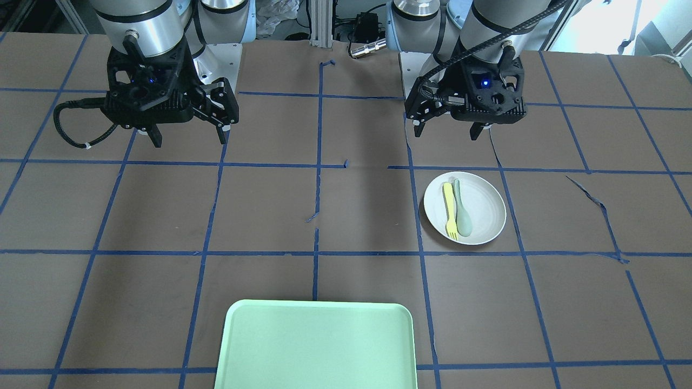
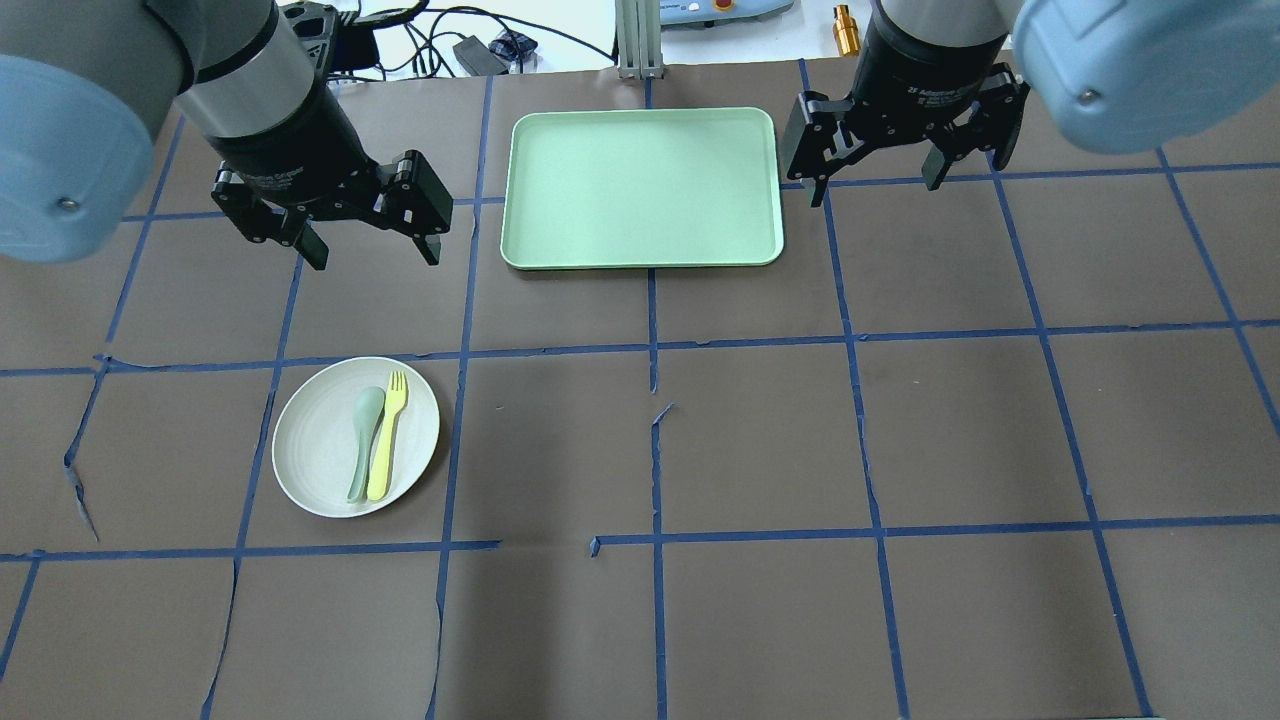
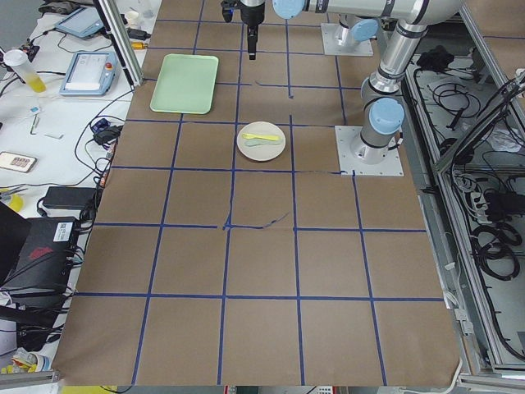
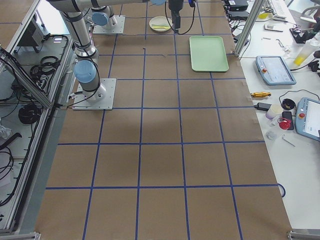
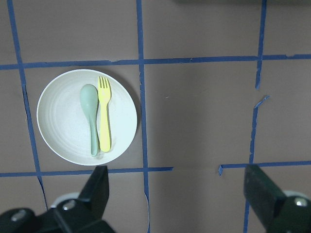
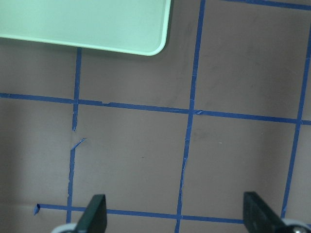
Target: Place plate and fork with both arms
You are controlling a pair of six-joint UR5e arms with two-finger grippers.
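The off-white plate lies on the table's left half; it also shows in the front view and the left wrist view. The yellow fork lies on it beside a pale grey-green spoon; the fork also shows in the front view and the left wrist view. My left gripper hangs open and empty above the table, beyond the plate. My right gripper hangs open and empty to the right of the green tray.
The light-green tray also shows in the front view and the right wrist view. Blue tape lines grid the brown table cover. Cables, tablets and small tools lie on the side benches beyond the table's far edge.
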